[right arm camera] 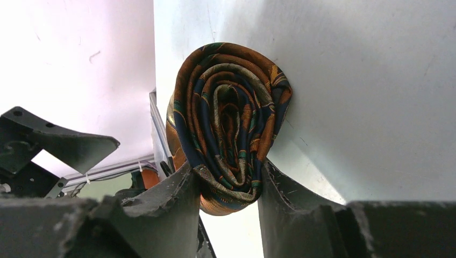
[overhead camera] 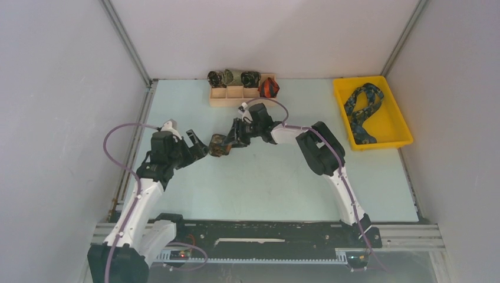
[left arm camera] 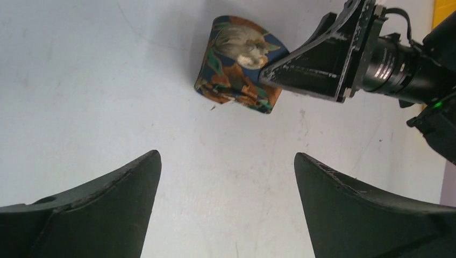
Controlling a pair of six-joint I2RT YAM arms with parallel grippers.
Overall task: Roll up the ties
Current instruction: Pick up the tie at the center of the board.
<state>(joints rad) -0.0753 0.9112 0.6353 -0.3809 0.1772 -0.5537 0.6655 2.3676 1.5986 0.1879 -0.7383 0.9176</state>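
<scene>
This looks like a robotics lab test cell. Plain grey panel walls (overhead camera: 59, 88), joined by aluminium struts (overhead camera: 127, 41), box in a pale green tabletop (overhead camera: 265, 183). At the bottom edge the left arm (overhead camera: 141, 200) and right arm (overhead camera: 342, 183) are bolted to a black rail (overhead camera: 318, 234), trailing purple cables (overhead camera: 106, 144). A yellow bin (overhead camera: 401, 127) sits upper right and a wooden divided tray (overhead camera: 236, 94) top centre.

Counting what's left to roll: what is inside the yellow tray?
One unrolled navy-and-teal tie lies loosely looped in the yellow tray. Anything beneath its folds is hidden.
</scene>
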